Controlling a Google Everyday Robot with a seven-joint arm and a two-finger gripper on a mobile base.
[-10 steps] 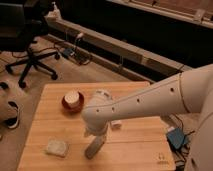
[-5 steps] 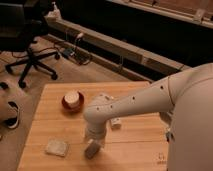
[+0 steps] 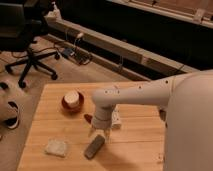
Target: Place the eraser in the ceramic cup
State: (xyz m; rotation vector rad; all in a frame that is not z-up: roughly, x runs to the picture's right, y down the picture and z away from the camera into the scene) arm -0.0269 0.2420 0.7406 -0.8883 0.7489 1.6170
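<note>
The grey eraser [image 3: 94, 146] lies tilted on the wooden table [image 3: 135, 145], near its front edge. My gripper [image 3: 100, 135] points down right over the eraser's upper end, and whether it touches the eraser I cannot tell. The white ceramic cup, in a red-brown bowl, stands upright at the back left of the table, well away from the gripper.
A pale squarish sponge pad [image 3: 56, 148] lies at the front left. A small red oblong object [image 3: 88, 118] and a white tube [image 3: 116, 119] lie just behind the gripper. A black office chair [image 3: 27, 55] and cables are on the floor beyond the table.
The gripper has come down slightly, closer to the eraser. The cup and the sponge pad have not moved.
</note>
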